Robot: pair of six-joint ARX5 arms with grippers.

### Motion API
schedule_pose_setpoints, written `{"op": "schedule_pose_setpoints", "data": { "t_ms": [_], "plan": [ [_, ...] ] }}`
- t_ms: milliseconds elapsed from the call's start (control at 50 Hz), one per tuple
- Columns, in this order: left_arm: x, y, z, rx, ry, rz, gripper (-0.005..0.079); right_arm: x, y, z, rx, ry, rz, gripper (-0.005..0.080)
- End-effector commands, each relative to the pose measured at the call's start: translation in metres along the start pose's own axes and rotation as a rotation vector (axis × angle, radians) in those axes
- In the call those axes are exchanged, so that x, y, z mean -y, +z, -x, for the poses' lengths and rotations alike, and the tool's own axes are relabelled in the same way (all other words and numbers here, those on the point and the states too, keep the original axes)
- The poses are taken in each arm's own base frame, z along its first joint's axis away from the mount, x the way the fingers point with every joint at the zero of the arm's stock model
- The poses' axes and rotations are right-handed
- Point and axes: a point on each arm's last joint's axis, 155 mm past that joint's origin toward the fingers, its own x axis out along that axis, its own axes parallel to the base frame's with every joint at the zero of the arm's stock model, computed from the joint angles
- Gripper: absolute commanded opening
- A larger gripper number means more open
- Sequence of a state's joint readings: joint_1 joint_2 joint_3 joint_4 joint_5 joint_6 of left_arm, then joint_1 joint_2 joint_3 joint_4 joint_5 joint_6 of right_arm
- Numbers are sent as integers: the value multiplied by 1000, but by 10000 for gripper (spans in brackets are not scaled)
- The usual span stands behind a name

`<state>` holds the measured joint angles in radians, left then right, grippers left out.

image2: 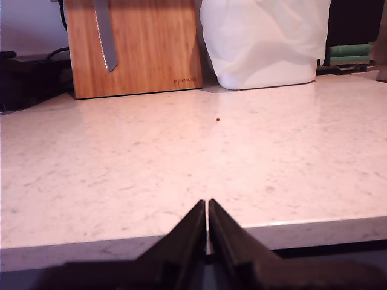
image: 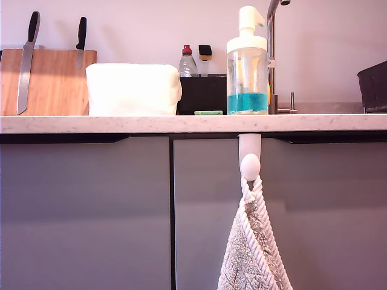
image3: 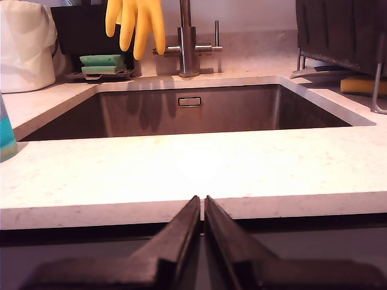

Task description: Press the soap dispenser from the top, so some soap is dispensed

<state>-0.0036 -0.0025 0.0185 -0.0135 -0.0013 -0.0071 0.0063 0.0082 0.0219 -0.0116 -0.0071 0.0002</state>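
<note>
First wrist view: my first claw (image2: 207,208) sits nearest, its jaws pressed together on nothing, poised just off the front edge of the pale bench (image2: 181,163). Beyond it, the wooden knife block (image2: 133,45) and a white bag-like bundle (image2: 263,39) stand at the back. My second claw (image3: 201,205) is likewise closed and empty, parked at the bench edge facing the sink (image3: 181,112), with the tap (image3: 186,36) and a yellow rubber glove (image3: 136,21) behind it. At the margin of that picture I catch a sliver of the soap dispenser (image3: 6,136), its teal soap (image3: 5,139) showing.

In the exterior view neither arm shows. The soap dispenser (image: 247,63) stands upright on the bench near its front edge, towards the exterior view's right, beside the tap (image: 272,54), soap (image: 247,103) pooled low in the bottle.

My read: this is the very start, nothing pressed yet. The second claw looks closer, so next it needs to rise above the white pump head, centre over it, then push straight down.
</note>
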Motion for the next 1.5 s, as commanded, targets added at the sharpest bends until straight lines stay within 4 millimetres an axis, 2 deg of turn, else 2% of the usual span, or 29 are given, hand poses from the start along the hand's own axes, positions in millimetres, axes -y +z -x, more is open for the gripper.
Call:
{"op": "schedule_pose_setpoints", "data": {
  "t_ms": [0, 220, 340, 460, 500, 540, 660, 740, 780, 920, 980, 1060, 1180, 1280, 1480],
  "plan": [
    [5, 30, 6, 54, -61, 142, -21, -15, 43, 8, 88, 83, -86, -13],
    [6, 33, 7, 66, -68, 141, -21, -16, 47, 9, 101, 85, -86, -13],
    [21, 59, 13, 124, -149, 127, -21, -20, 64, 13, 144, 111, -82, -13],
    [36, 92, 26, 186, -235, 107, -21, -31, 95, 24, 196, 173, -74, -6],
    [41, 101, 30, 203, -261, 99, -21, -35, 104, 29, 208, 196, -70, 25],
    [46, 110, 35, 220, -286, 92, -21, -39, 112, 33, 213, 216, -68, 96],
    [57, 128, 45, 244, -346, 79, -21, -50, 130, 45, 221, 289, -108, 359],
    [62, 130, 46, 227, -370, 81, -21, -60, 128, 48, 176, 344, -135, 454],
    [64, 130, 45, 210, -386, 83, -21, -66, 120, 48, 124, 374, -144, 503],
    [77, 123, 38, 140, -458, 115, -21, -87, 86, 49, -90, 481, -217, 532],
    [79, 119, 34, 113, -474, 127, -21, -90, 80, 48, -138, 497, -229, 564],
    [83, 114, 27, 70, -494, 155, -21, -90, 81, 43, -157, 495, -224, 651],
    [91, 108, 22, 17, -538, 184, -21, -92, 86, 36, -160, 510, -203, 655],
    [96, 110, 16, 13, -557, 185, -21, -99, 88, 33, -160, 554, -171, 653],
    [111, 115, 9, 10, -628, 184, -21, -108, 76, 20, -247, 590, -221, 653]
  ]
}}
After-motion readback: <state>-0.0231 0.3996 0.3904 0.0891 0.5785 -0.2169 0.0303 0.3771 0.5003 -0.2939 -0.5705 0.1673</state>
